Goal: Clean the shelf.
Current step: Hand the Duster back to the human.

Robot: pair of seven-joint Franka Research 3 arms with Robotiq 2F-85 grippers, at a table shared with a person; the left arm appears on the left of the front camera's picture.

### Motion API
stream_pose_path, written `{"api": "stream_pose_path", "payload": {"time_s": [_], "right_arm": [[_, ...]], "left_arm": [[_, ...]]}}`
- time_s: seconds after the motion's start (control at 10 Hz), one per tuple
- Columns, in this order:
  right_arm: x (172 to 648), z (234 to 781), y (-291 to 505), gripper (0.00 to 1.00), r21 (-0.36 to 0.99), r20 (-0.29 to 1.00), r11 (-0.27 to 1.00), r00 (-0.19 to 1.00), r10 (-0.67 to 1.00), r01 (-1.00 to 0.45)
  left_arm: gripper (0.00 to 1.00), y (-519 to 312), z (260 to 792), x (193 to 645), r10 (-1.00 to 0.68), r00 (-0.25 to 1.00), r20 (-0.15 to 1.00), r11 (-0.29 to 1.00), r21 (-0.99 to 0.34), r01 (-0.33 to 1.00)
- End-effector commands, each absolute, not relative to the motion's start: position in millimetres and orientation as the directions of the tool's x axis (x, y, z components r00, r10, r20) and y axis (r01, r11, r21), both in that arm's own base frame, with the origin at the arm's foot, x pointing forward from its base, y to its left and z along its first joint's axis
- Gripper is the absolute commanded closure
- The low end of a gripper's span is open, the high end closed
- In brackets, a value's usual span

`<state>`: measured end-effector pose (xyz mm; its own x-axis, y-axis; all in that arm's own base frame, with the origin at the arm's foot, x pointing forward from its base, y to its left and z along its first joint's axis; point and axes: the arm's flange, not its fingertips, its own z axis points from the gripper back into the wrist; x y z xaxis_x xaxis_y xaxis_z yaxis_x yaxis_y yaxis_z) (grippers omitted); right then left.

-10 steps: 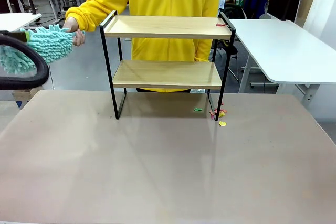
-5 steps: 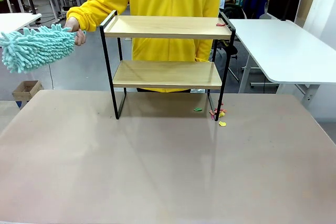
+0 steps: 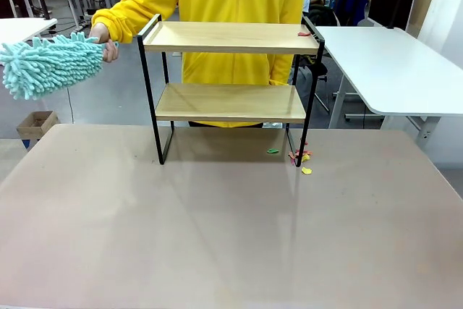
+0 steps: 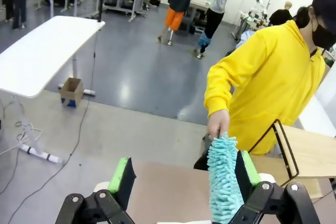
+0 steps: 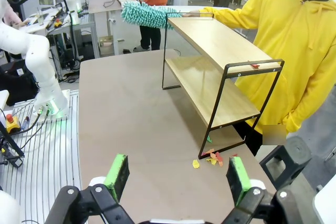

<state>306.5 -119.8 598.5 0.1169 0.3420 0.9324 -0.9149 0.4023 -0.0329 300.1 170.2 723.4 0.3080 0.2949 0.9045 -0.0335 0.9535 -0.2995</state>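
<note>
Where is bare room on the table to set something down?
The whole near half of the table in front of the shelf is bare. It is cluttered only by the coloured scraps at the shelf's right foot.

thin black metal frames the shelf (image 3: pixel 230 92) and its pale matt wooden boards; a fluffy teal chenille duster (image 3: pixel 51 65); the surface (image 3: pixel 217 236) faintly glossy.

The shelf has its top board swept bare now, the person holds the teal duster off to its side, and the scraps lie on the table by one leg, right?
Not quite: the shelf top board isn't bare. The front view shows a red scrap at its end. The person's hand does hold the duster aside, and scraps lie by one leg.
</note>
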Motion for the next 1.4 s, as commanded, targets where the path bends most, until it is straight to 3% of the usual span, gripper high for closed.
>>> {"api": "stream_pose_path", "payload": {"time_s": [0.0, 1.3], "right_arm": [[307.1, 600.8, -119.3, 0.00, -0.037, 0.940, 0.403, 0.105, 0.324, -0.914], [307.1, 600.8, -119.3, 0.00, -0.037, 0.940, 0.403, 0.105, 0.324, -0.914]], "left_arm": [[0.00, 171.6, 722.5, 301.4, 0.289, 0.298, 0.910, 0.956, -0.288, -0.049], [0.00, 171.6, 722.5, 301.4, 0.289, 0.298, 0.910, 0.956, -0.288, -0.049]]}}
